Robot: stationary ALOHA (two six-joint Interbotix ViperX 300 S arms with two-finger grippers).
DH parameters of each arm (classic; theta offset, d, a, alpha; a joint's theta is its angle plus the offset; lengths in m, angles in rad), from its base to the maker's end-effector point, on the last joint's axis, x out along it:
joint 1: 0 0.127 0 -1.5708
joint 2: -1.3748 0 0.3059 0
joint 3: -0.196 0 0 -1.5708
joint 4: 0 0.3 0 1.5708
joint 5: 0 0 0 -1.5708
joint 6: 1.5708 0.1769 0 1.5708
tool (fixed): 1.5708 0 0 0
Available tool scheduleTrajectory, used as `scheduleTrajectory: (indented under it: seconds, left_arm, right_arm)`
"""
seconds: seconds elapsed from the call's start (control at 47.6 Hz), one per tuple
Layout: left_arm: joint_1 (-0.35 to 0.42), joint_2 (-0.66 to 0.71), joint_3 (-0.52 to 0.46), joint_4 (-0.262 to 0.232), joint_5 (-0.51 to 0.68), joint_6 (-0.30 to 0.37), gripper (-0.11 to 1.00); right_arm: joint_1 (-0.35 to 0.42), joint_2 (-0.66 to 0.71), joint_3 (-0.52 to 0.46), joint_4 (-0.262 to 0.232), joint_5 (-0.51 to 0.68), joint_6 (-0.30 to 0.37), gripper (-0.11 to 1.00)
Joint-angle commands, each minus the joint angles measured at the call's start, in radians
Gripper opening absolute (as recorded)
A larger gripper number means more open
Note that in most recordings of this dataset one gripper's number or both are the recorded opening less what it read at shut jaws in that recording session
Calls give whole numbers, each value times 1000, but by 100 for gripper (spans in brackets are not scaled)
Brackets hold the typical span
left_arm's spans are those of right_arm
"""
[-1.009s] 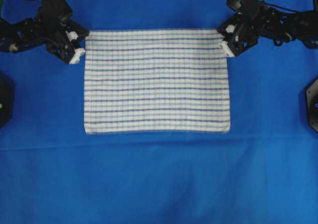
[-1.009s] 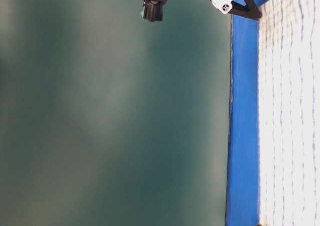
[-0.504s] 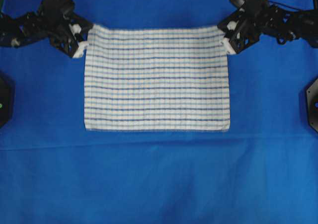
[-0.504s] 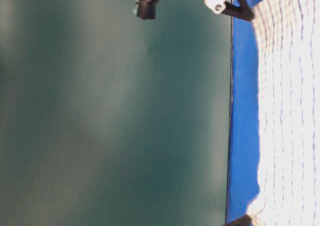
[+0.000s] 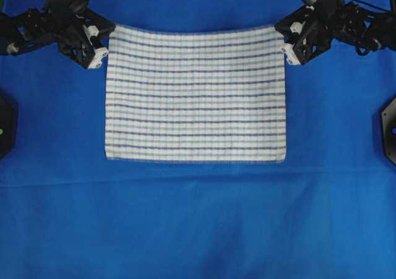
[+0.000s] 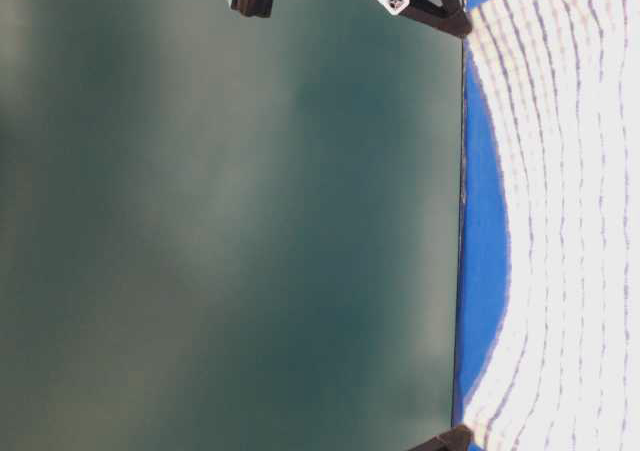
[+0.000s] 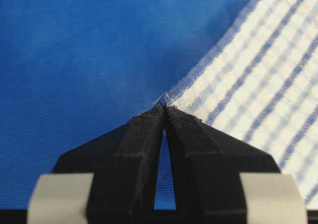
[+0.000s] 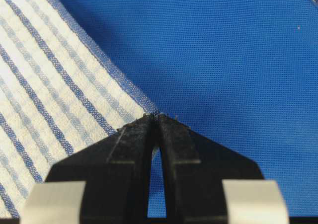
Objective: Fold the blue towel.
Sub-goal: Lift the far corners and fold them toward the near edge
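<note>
The blue towel [image 5: 195, 93], white with thin blue stripes, spreads over the middle of the table; its far edge is raised and sags between its two corners. My left gripper [image 5: 106, 39] is shut on the far left corner, which shows at the tips [image 7: 165, 106] of the fingers [image 7: 139, 149]. The far right corner is pinched by my right gripper [image 5: 281, 39], shut, with the cloth's corner at its tips [image 8: 157, 115]. In the table-level view the towel [image 6: 560, 221] bows up off the surface toward both grippers.
A large plain blue cloth [image 5: 198, 223] covers the whole table under the towel. Black fixtures sit at the left edge [image 5: 5, 125] and the right edge [image 5: 388, 130]. A plain dark-green wall [image 6: 220, 221] fills the table-level view's left.
Both grippers have risen and moved toward the far side, lifting the towel's far edge. The near edge has slid a little away from the front.
</note>
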Motion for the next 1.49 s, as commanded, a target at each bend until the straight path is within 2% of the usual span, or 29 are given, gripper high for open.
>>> scheduleTrajectory:
  seconds: [0.0, 0.21, 0.336, 0.609, 0.819, 0.967, 1.198, 1.471]
  left_arm:
    - [-17, -26, -6, 0, 8, -3, 3]
    - [-110, -78, 0, 2, 84, -9, 3]
    - [-184, -126, 11, 2, 149, -15, 3]
    - [-344, -253, 74, -3, 212, -29, 3]
    - [-459, -371, 132, -3, 255, -86, 3]
    - [-548, -420, 160, -3, 272, -137, 3]
    - [-627, -413, 160, -2, 272, -199, 3]
    - [-649, -348, 137, -3, 268, -206, 3]
  right_arm:
    - [28, -31, -2, 5, -3, 3, 5]
    - [124, -107, 32, 29, 15, 8, 5]
    - [207, -163, 58, 46, 26, 9, 5]
    - [388, -264, 121, 61, 57, 89, 5]
    - [532, -293, 147, 61, 58, 137, 5]
    - [615, -291, 147, 61, 75, 144, 5]
    - [660, -282, 146, 86, 109, 146, 5]
    - [667, -239, 124, 97, 163, 146, 5]
